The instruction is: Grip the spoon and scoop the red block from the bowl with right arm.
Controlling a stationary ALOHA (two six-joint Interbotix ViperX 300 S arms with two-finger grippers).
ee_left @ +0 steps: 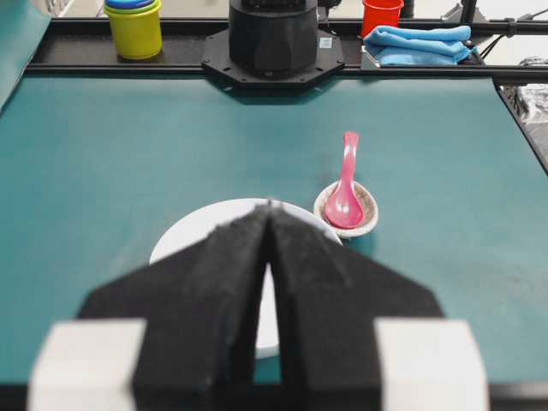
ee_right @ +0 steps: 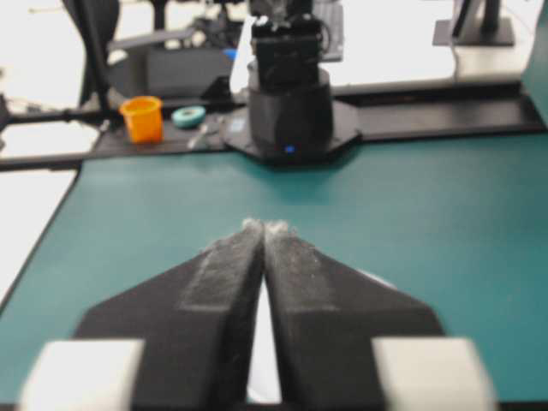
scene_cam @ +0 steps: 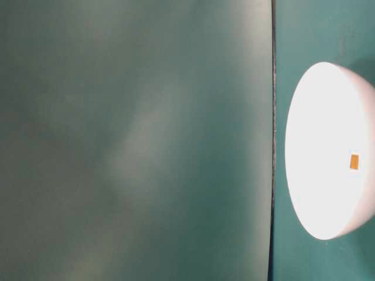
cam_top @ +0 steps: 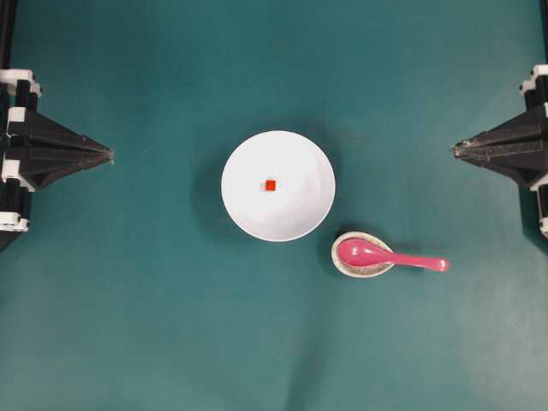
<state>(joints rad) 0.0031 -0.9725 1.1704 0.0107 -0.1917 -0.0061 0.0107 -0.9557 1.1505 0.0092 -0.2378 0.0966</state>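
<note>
The white bowl (cam_top: 301, 163) sits mid-table with the tiny red block (cam_top: 270, 185) at its centre; the table-level view also shows the bowl (scene_cam: 316, 117) and the block (scene_cam: 354, 161). To the bowl's lower right, the pink spoon (cam_top: 392, 256) rests with its scoop in a small speckled dish (cam_top: 349, 267), handle pointing right. My right gripper (cam_top: 454, 151) hovers shut and empty at the right edge, well above and right of the spoon. At the left edge my left gripper (cam_top: 111, 155) is shut and empty. In the left wrist view its fingers (ee_left: 231, 282) hide the block; the spoon (ee_left: 345, 193) lies beyond.
Past the table's far edge in the left wrist view stand a yellow cup stack (ee_left: 134, 26), a red cup (ee_left: 381, 13) and a blue cloth (ee_left: 417, 43). The right wrist view shows an orange cup (ee_right: 142, 117) and a tape roll (ee_right: 188, 116) beside the opposite arm's base (ee_right: 289, 111).
</note>
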